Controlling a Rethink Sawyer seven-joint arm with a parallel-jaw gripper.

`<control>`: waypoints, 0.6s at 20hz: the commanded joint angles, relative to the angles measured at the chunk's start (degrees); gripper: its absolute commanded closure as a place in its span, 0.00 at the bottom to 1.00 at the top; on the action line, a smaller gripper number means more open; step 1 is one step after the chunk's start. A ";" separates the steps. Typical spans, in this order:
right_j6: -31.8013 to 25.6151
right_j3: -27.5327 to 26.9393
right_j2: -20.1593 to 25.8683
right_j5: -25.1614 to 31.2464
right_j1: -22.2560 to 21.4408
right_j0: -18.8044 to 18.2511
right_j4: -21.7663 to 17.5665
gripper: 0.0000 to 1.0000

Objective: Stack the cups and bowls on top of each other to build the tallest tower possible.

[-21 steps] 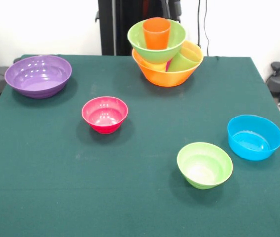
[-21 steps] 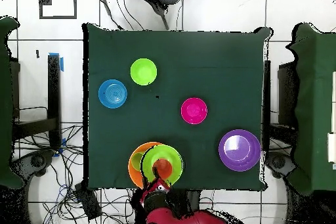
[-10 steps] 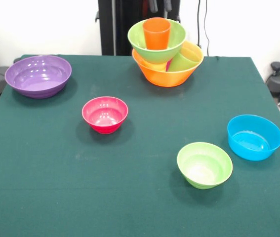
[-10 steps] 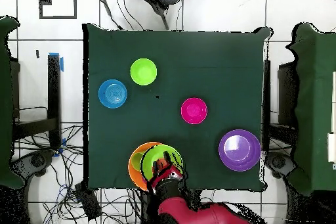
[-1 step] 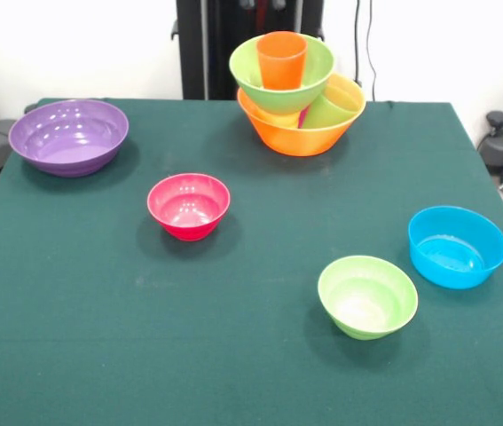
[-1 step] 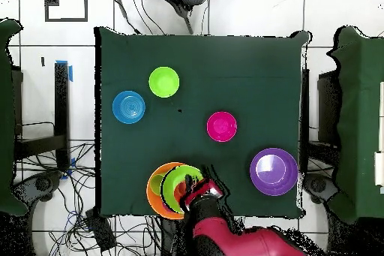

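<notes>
The tower stands at the far middle of the table. Its base is the large orange bowl (image 5: 300, 135) (image 6: 154, 191), holding a yellow cup (image 5: 350, 90), a light green cup (image 5: 326, 113) and a sliver of a magenta cup (image 5: 304, 116). On these rests the large light-green bowl (image 5: 309, 78) (image 6: 175, 181), with the orange-red cup (image 5: 281, 59) upright in it. In the overhead view my gripper (image 6: 203, 191) hangs over that bowl's right rim on the red arm (image 6: 232, 239); it is open. In the front view it cannot be made out.
Loose on the green cloth (image 5: 260, 355) are a wide purple bowl (image 5: 69, 135) (image 6: 274, 171), a small pink-red bowl (image 5: 189, 206) (image 6: 222, 126), a small light-green bowl (image 5: 367, 295) (image 6: 163, 82) and a blue bowl (image 5: 457, 246) (image 6: 129, 107).
In the overhead view the arm has swung right, from over the tower's bottom edge to its right rim. In the front view the gripper has risen almost out of sight. No bowl or cup has moved.
</notes>
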 commanded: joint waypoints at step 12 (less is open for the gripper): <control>-3.62 -18.04 9.83 23.67 12.52 -10.67 -1.53 0.00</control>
